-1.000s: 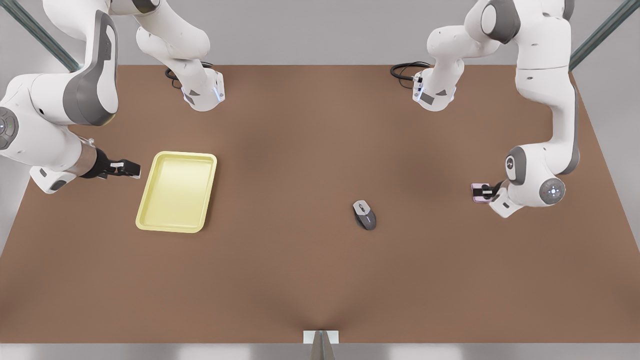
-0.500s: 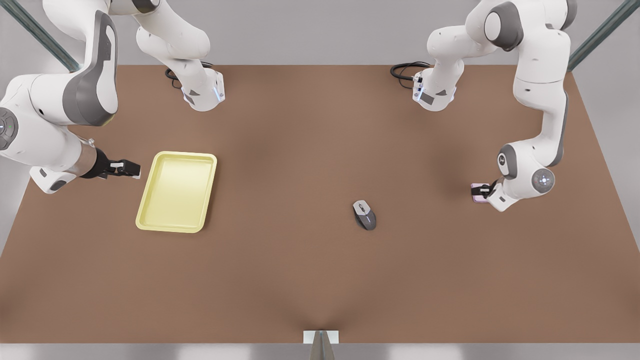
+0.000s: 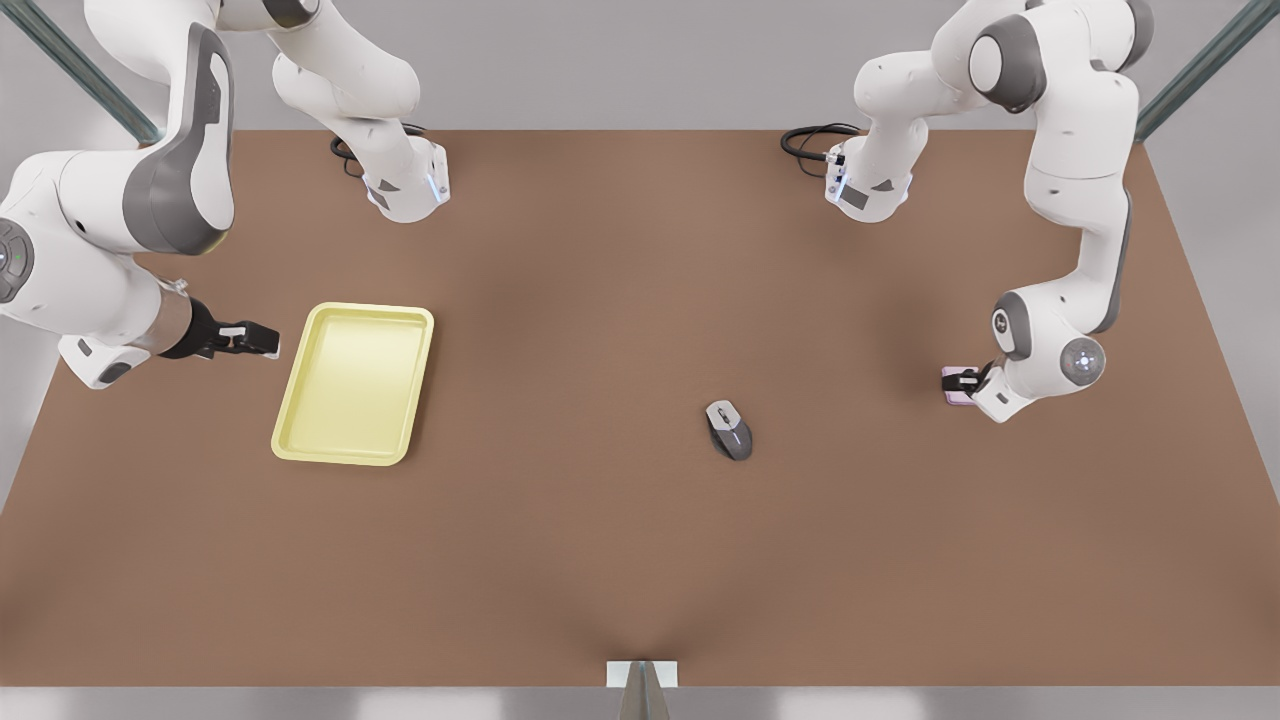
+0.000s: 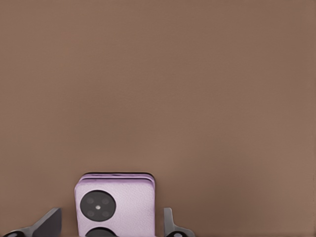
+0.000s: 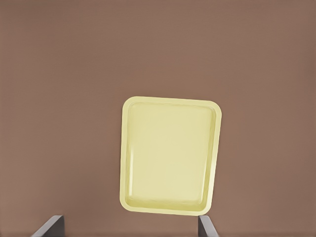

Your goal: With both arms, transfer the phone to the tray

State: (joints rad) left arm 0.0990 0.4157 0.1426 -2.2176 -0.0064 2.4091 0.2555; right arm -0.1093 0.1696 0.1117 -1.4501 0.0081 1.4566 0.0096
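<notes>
Lilac phone flat on brown bench, front view's right. We see left end effector spread astride phone. Right end effector spread, waiting beside yellow tray.

Phone, pale lilac, nearly square slab, two black camera circles on top, flat on the brown table at the front view's right edge; tray, large pale yellow shallow rectangle, rounded corners, raised rim, well apart at the front view's left
</notes>
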